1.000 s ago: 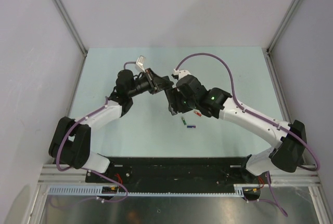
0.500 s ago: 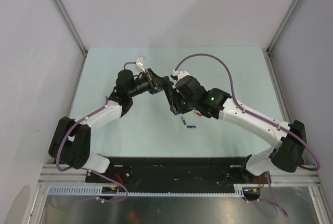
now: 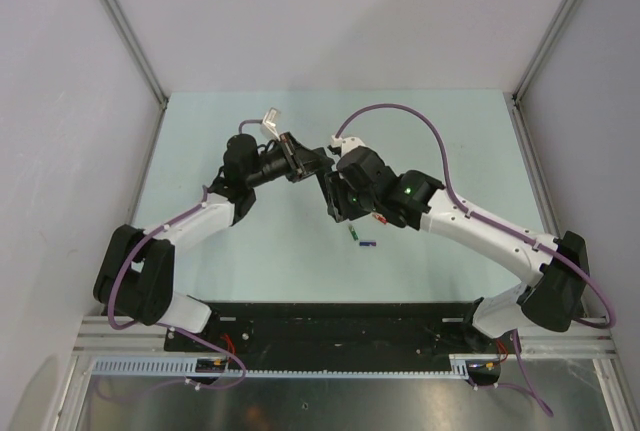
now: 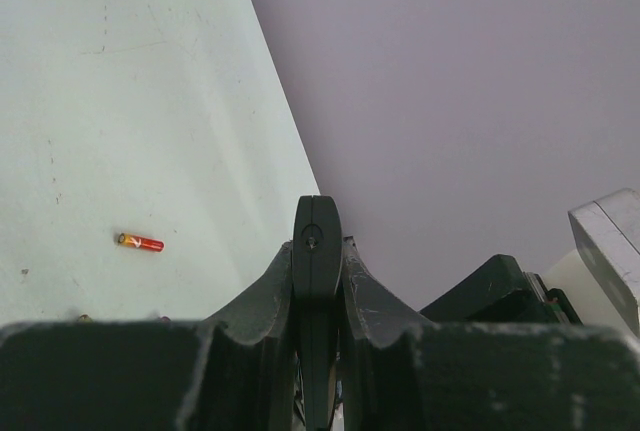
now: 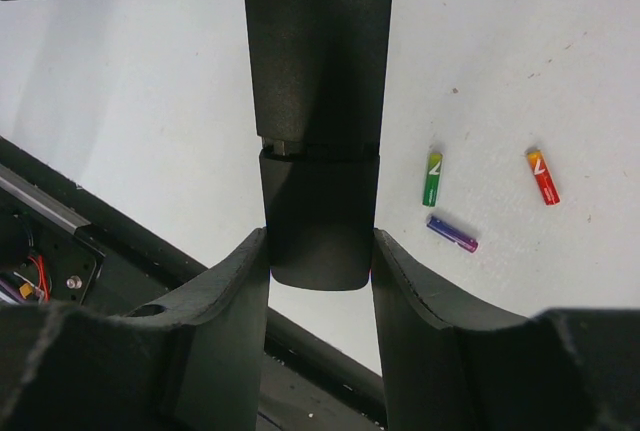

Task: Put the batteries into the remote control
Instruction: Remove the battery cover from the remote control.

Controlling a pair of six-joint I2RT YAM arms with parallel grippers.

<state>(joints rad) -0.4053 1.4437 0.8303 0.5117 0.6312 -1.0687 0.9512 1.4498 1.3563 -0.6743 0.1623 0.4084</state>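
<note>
The remote control (image 3: 324,183), a slim black bar, hangs above the table between both arms. My left gripper (image 3: 304,163) is shut on its upper part; in the left wrist view the remote control (image 4: 317,281) shows edge-on between the fingers of the left gripper (image 4: 318,244). My right gripper (image 5: 320,251) is shut on the lower end of the remote control (image 5: 320,101), both fingers pressing its sides. On the table lie a green battery (image 5: 432,178), a red battery (image 5: 543,176) and a blue-purple one (image 5: 452,233).
The three batteries lie close together under the right arm: green (image 3: 352,233), purple (image 3: 367,244), red (image 3: 379,218). A black base rail (image 3: 340,323) runs along the near table edge. Grey walls (image 3: 100,101) enclose the pale green table (image 3: 450,131).
My right gripper's jaws have closed in onto the remote's lower end. The left gripper keeps its hold, and both arms have barely moved.
</note>
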